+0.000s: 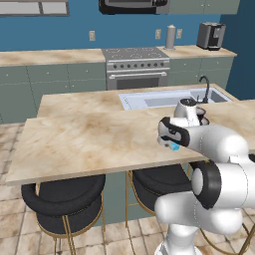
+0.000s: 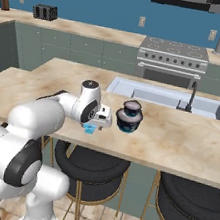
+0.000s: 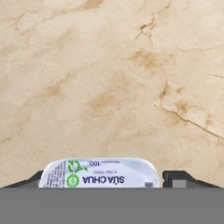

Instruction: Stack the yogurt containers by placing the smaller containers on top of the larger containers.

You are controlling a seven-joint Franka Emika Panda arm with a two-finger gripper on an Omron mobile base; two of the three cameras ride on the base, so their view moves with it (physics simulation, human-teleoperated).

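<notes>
Three yogurt containers are standing on the marble desk point(image 2: 187, 145). The right base view is showing all three: the small cyan cup point(image 2: 89, 128) is sitting directly under the robot's hand, and two dark navy tubs point(image 2: 129, 117), the smaller stacked on the larger, are standing just beside it, toward the sink point(image 2: 169, 99), apart from the cup. The left base view is showing only a sliver of the cyan cup point(image 1: 174, 146) below the wrist, and the arm is covering most of the tubs there.

The hand view is looking straight down on the cup's white printed lid point(image 3: 99, 173), with one dark fingertip point(image 3: 181, 179) showing to its right and another at its left edge. The jaws point(image 3: 99, 181) are straddling the cup; whether they are touching its sides cannot be told, since the grey band is cutting off the contact area.

The desk is a tan, veined island top near the front edge of which the cup is resting. Black round stools point(image 2: 90, 167) are standing beneath it. Behind are green cabinets, a steel oven point(image 1: 137, 67), blue walls and a toaster point(image 2: 45, 12).

The tubs' labels are too small to read.
</notes>
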